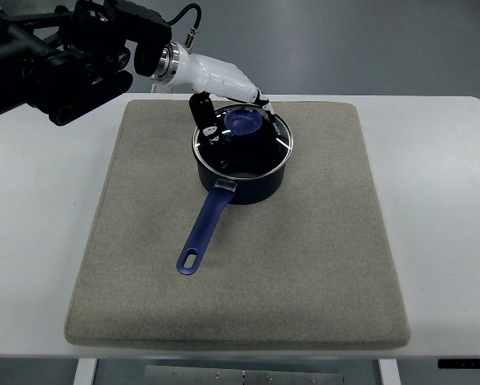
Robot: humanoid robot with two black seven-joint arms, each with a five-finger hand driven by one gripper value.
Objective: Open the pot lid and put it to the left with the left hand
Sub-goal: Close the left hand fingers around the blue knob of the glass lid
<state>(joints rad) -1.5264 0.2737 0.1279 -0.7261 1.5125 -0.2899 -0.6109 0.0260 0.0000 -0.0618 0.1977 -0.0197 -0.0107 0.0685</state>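
A dark blue pot (244,180) stands on the grey mat (304,257), its long blue handle (203,233) pointing toward the near left. A glass lid (241,146) with a blue knob (244,122) sits flat on top. My left hand (238,108) reaches in from the upper left and has its fingers open on either side of the knob. The right arm does not show.
The mat covers most of a white table (39,241). My left arm's black body (71,56) hangs over the table's far left corner. Bare mat lies to the left and right of the pot.
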